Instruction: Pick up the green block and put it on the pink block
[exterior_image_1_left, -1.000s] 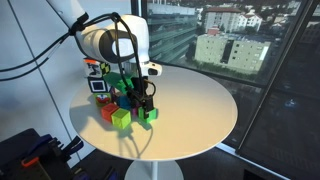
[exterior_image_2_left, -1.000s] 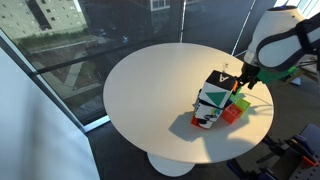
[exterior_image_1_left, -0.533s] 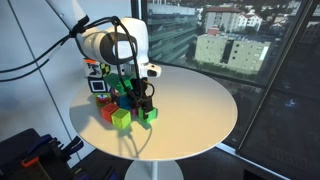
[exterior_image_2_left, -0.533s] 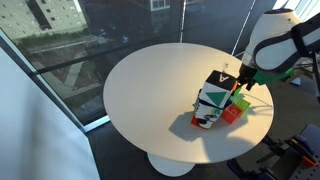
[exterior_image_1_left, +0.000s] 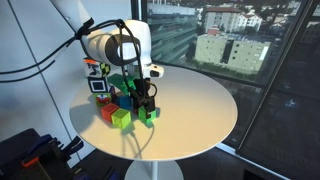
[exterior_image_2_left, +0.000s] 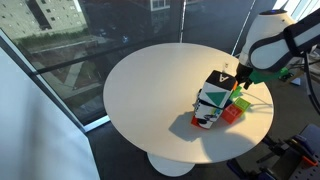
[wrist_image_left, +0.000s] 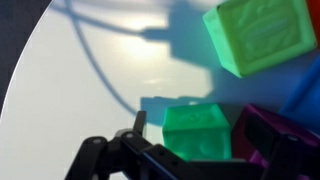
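Observation:
In the wrist view the green block (wrist_image_left: 195, 131) sits on the white table between my open gripper's (wrist_image_left: 200, 150) two dark fingers, with a gap on its left side. The pink block (wrist_image_left: 247, 122) lies right beside it, partly hidden behind the right finger. In an exterior view the gripper (exterior_image_1_left: 145, 101) hangs just over the green block (exterior_image_1_left: 148, 114) at the front of the block cluster. In an exterior view the gripper (exterior_image_2_left: 240, 88) is behind the carton, and the green block (exterior_image_2_left: 241, 103) shows just below it.
A lime-yellow cube (wrist_image_left: 260, 36) lies beyond the green block and also shows in an exterior view (exterior_image_1_left: 121, 119). A blue block (wrist_image_left: 306, 95) is at the right edge. A printed carton (exterior_image_2_left: 211, 100) and a red block (exterior_image_2_left: 232, 114) stand close by. The round table's edge (exterior_image_1_left: 200, 150) is near.
The arm has shifted only slightly over the block cluster. The blocks have not moved.

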